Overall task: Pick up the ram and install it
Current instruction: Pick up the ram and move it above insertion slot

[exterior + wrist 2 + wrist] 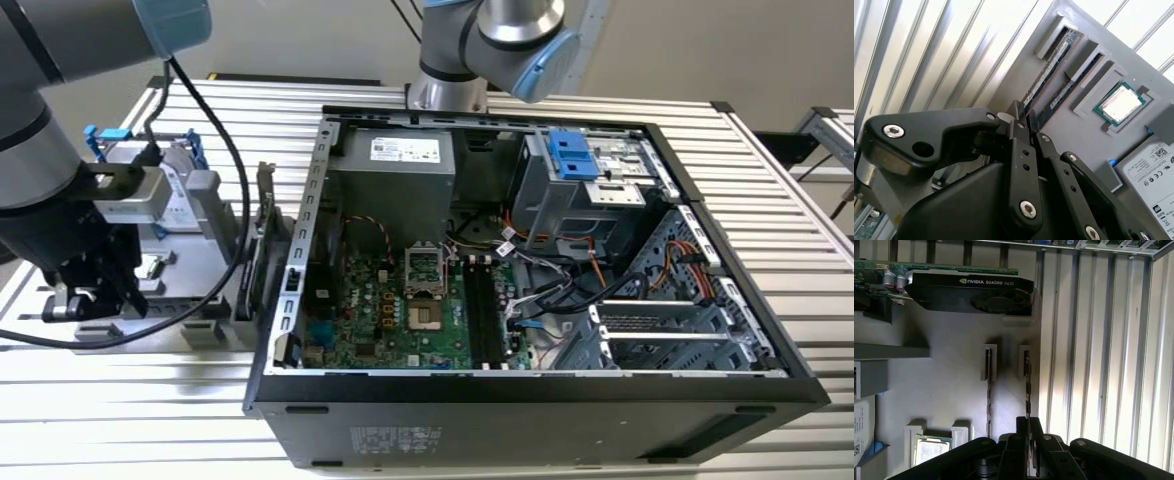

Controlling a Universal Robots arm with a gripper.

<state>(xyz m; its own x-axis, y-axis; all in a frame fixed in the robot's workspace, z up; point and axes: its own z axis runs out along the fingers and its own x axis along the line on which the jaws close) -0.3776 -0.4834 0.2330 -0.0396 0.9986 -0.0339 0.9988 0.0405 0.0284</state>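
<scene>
Claw (pixel 1029 424) low over grey tray (pixel 944 385), fingers drawn close together, pinching end of ram (pixel 1027 385). Ram stands on edge in tray's outermost slot, beside slatted table (pixel 1104 365). Second stick (pixel 989 390) in neighbouring slot. Open computer case (pixel 534 395) lies toward exterior view's right of tray.
</scene>
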